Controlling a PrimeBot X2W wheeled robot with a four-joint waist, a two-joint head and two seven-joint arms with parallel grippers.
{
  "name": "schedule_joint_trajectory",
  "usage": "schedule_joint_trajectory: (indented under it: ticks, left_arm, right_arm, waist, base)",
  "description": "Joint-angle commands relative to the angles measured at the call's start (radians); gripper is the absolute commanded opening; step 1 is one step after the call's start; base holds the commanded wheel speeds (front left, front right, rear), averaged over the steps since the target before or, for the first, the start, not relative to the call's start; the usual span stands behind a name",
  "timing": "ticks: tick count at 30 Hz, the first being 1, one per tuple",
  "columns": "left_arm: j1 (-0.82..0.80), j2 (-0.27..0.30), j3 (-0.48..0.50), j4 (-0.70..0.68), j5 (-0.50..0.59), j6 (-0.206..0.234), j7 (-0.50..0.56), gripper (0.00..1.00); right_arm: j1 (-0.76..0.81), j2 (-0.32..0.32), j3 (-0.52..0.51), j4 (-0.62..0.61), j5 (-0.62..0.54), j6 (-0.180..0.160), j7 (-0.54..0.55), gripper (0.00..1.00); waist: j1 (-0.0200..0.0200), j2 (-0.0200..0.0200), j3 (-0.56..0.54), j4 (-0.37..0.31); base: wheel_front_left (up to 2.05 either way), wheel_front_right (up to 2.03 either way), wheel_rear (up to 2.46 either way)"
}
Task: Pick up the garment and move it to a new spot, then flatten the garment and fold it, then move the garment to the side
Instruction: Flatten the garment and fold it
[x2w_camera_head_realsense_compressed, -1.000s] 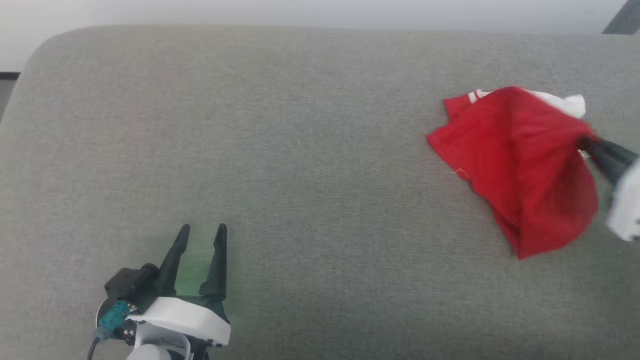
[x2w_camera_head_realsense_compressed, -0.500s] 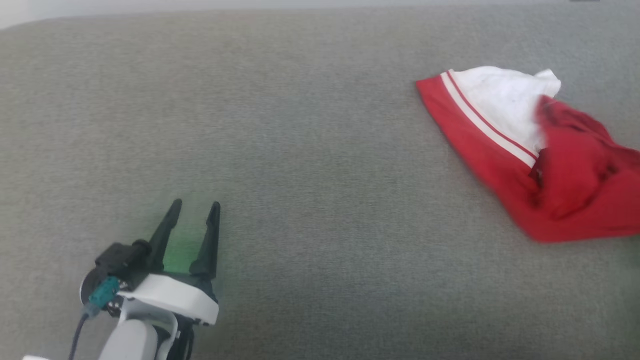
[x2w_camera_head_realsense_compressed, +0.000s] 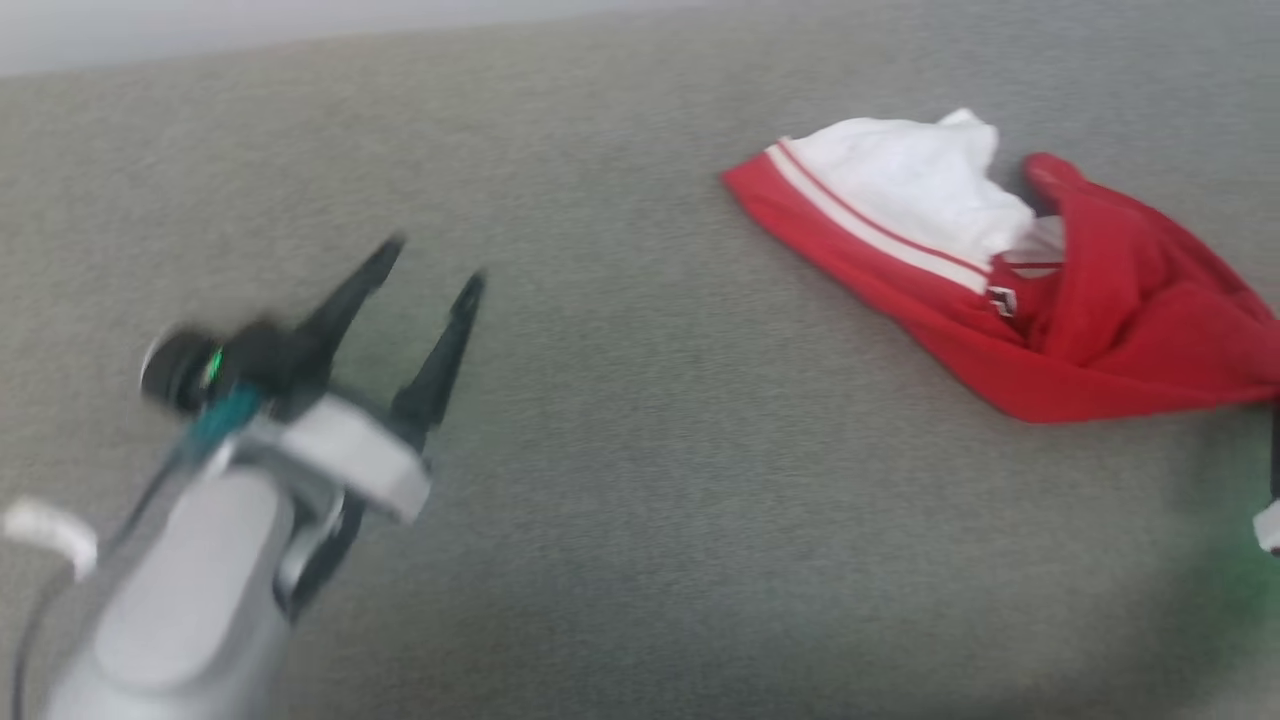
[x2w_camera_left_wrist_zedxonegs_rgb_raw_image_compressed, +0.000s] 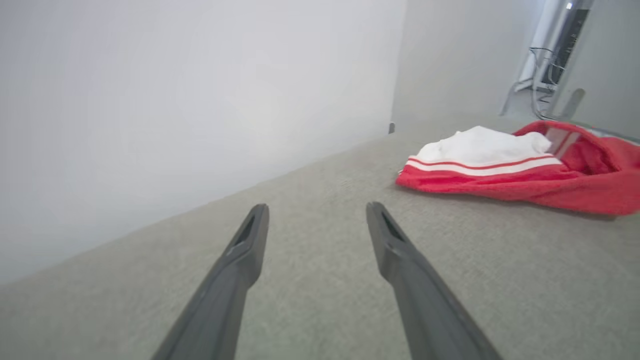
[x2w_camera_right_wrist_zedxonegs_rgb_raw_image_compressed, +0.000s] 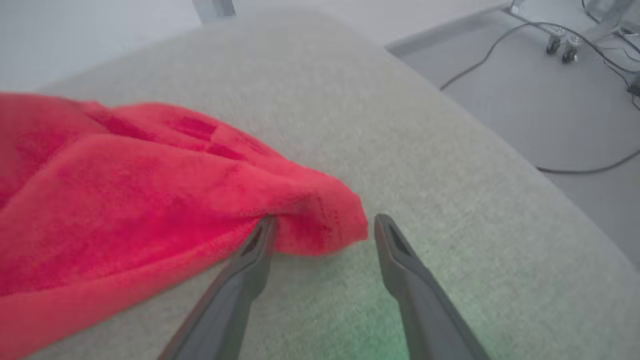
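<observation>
The garment (x2w_camera_head_realsense_compressed: 1050, 300), red with a white part, lies in a bumpy heap on the grey cushion (x2w_camera_head_realsense_compressed: 640, 480), over on the right. The right gripper (x2w_camera_right_wrist_zedxonegs_rgb_raw_image_compressed: 325, 221) has its fingers spread apart. A red corner pokes between them, not pinched. The left gripper (x2w_camera_head_realsense_compressed: 433, 263) is spread wide too, well apart from the cloth. I think the garment is set down in its spot. Flattening, folding and moving aside are not done yet.

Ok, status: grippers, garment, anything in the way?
Left gripper open, empty. Right gripper open, a corner of the garment loose between its fingers. Garment crumpled on the cushion. Bare cushion between left gripper and garment.
</observation>
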Motion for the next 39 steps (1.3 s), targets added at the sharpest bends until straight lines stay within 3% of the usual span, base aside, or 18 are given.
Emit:
schedule_joint_trajectory:
  ticks: [1, 4, 9, 15, 20, 29, 38, 39]
  left_arm:
    - [-0.069, 0.031, -0.058, -0.003, -0.036, -0.002, 0.025, 1.0]
    - [-0.271, 0.118, -0.265, -0.027, -0.139, -0.001, 0.172, 1.0]
    - [-0.499, 0.137, -0.484, -0.012, -0.384, -0.001, 0.445, 1.0]
    - [-0.71, 0.055, -0.66, 0.127, -0.592, -0.001, 0.718, 1.0]
    - [-0.827, -0.059, -0.708, 0.327, -0.698, -0.001, 0.894, 1.0]
    - [-0.92, -0.192, -0.724, 0.641, -0.696, 0.01, 0.926, 1.0]
    - [-0.932, -0.248, -0.761, 0.81, -0.673, 0.0, 0.891, 1.0]
    - [-0.935, -0.25, -0.761, 0.818, -0.676, 0.0, 0.882, 0.62]
  right_arm:
    - [0.01, 0.009, 0.01, -0.02, 0.004, 0.0, -0.045, 1.0]
    - [0.042, 0.034, 0.065, -0.133, 0.03, 0.0, -0.167, 1.0]
    - [0.089, 0.062, 0.173, -0.321, 0.06, 0.0, -0.241, 1.0]
    - [0.113, 0.106, 0.261, -0.446, 0.071, 0.0, -0.261, 1.0]
    - [0.115, 0.135, 0.307, -0.478, 0.08, 0.0, -0.265, 1.0]
    - [0.109, 0.176, 0.352, -0.461, 0.092, 0.0, -0.272, 1.0]
    - [0.103, 0.193, 0.352, -0.461, 0.091, 0.0, -0.273, 1.0]
    - [0.099, 0.194, 0.352, -0.463, 0.09, 0.0, -0.273, 1.0]
  waist:
    - [0.0, 0.0, -0.014, -0.031]
    - [0.0, 0.0, -0.024, -0.094]
    - [0.0, 0.0, -0.02, -0.191]
    - [0.0, 0.0, 0.012, -0.293]
    - [0.0, 0.0, 0.048, -0.372]
    - [0.0, 0.0, 0.09, -0.462]
    - [0.0, 0.0, 0.114, -0.477]
    - [0.0, 0.0, 0.116, -0.478]
  base:
    - [0.0, 0.0, 0.0]
    - [0.0, 0.0, 0.0]
    - [0.0, 0.0, 0.0]
    - [0.0, 0.0, 0.0]
    - [0.0, 0.0, 0.0]
    - [0.0, 0.0, 0.0]
    - [0.0, 0.0, 0.0]
    - [0.0, 0.0, 0.0]
